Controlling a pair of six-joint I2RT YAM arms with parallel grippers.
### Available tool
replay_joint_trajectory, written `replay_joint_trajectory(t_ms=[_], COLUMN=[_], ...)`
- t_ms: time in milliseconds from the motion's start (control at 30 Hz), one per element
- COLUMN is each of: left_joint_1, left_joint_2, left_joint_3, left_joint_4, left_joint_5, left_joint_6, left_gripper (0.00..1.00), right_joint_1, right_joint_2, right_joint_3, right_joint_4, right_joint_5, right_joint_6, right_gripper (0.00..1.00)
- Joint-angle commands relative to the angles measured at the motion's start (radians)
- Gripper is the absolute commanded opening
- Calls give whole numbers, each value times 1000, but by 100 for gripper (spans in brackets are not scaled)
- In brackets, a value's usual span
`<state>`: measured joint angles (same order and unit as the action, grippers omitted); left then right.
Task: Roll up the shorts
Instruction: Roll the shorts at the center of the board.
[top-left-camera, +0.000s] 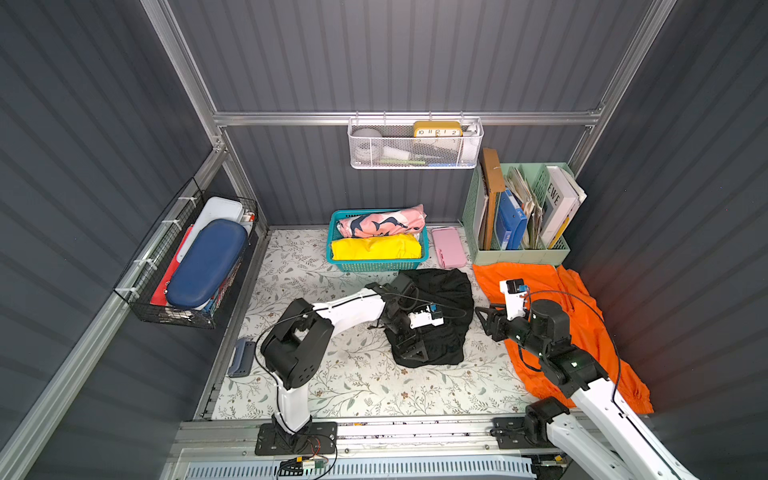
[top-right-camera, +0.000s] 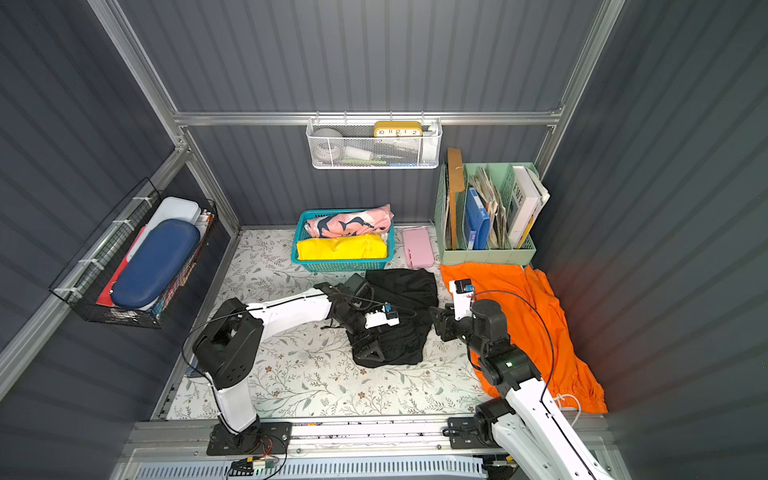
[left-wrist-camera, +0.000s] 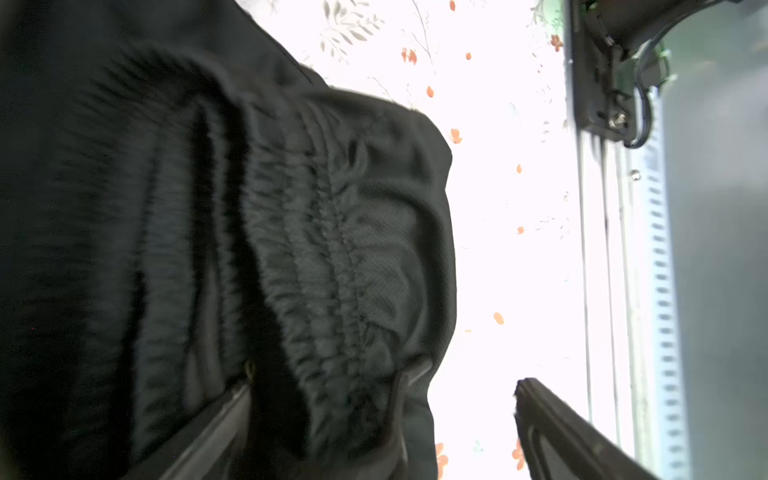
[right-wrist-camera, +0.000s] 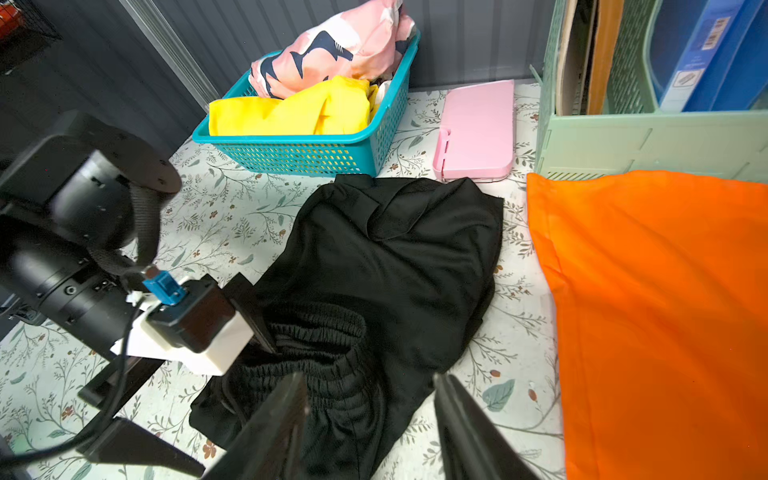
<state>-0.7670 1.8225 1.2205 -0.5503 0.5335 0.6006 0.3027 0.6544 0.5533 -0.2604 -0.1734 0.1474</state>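
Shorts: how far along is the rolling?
Done: neither pair is rolled. In hand: black shorts lie bunched at the waistband, left gripper open over that end, right gripper open beside them, holding nothing. To do: rolling the black pair, then the orange shorts, spread out.

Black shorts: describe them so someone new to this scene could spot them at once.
Find the teal basket at the back wall of the floral-print table. Just in front of it lie the black shorts, a crumpled heap with a gathered elastic waistband. Unlike the orange shorts spread out to their right, they are black and bunched up.
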Motion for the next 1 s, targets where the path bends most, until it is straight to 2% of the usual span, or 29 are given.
replay_joint_trajectory(t_ms=[0,167,367,433,667,967], left_joint_1=[11,11,1,-30,-218,-328], left_joint_2=[-114,-233,-313,-340,-417,-326], left_joint_3=[-10,-58,-121,-173,-437,-517], left_joint_4=[169,293,311,333,572,735], left_joint_5=[-71,-105,-134,-191,-544,-725], left_joint_6=[-36,-39,-45,-39,-13,51], left_gripper=[100,100,100,100,100,100], right_joint_1=[3,3,4,4,4,4], right_joint_2=[-21,-37,-50,-49,-24,-15], right_joint_3=[-29,-44,-53,-52,-40,-36], right_joint_4=[30,33,30,24,14,11], right_joint_5=[5,6,-20,-28,22,11], right_joint_6=[4,-3,-31,-52,-78,-81], right_gripper=[57,60,62,63,64,64])
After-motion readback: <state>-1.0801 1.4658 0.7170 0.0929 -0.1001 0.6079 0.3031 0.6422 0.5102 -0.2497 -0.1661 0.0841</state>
